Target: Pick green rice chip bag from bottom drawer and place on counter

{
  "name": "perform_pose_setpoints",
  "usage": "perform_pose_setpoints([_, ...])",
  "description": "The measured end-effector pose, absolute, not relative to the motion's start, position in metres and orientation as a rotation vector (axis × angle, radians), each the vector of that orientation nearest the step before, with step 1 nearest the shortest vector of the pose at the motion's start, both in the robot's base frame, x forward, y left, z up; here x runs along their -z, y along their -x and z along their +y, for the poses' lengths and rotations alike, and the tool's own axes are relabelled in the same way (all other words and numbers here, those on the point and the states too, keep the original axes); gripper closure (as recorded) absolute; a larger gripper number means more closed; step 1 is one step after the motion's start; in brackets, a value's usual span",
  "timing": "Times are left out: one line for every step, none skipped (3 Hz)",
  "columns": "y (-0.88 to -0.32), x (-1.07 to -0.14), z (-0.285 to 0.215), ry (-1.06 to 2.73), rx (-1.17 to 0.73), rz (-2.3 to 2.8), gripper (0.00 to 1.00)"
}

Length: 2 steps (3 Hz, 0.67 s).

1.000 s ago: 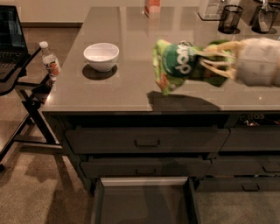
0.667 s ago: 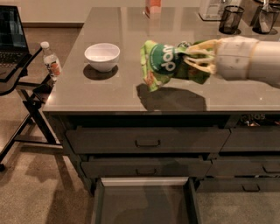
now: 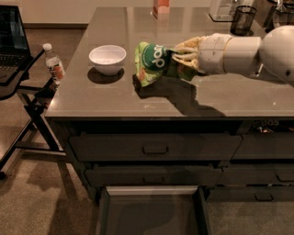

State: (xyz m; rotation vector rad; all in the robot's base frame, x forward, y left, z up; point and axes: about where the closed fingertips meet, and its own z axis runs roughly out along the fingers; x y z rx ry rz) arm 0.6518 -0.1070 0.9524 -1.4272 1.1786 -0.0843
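The green rice chip bag (image 3: pixel 154 62) is light green with a dark round logo and hangs just over the counter (image 3: pixel 115 98), right of a white bowl. My gripper (image 3: pixel 180 57) reaches in from the right and is shut on the bag's right end. The bag's lower edge is close to or touching the counter surface; its shadow lies right under it. The bottom drawer (image 3: pixel 154 213) stands pulled open at the bottom of the view and looks empty.
A white bowl (image 3: pixel 107 58) sits on the counter left of the bag. A black mesh cup (image 3: pixel 243 20) and an orange item (image 3: pixel 161 6) stand at the back. A water bottle (image 3: pixel 53 63) and laptop (image 3: pixel 10 39) rest on a black stand at left.
The gripper has carried the bag leftward and farther back over the counter, and lower toward its surface.
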Motion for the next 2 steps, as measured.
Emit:
perform_pose_setpoints([-0.671,-0.938,-0.101,1.394,0.062,1.249,1.00])
perform_pose_setpoints([-0.672,-0.915,-0.101,1.378,0.006,1.320,1.00])
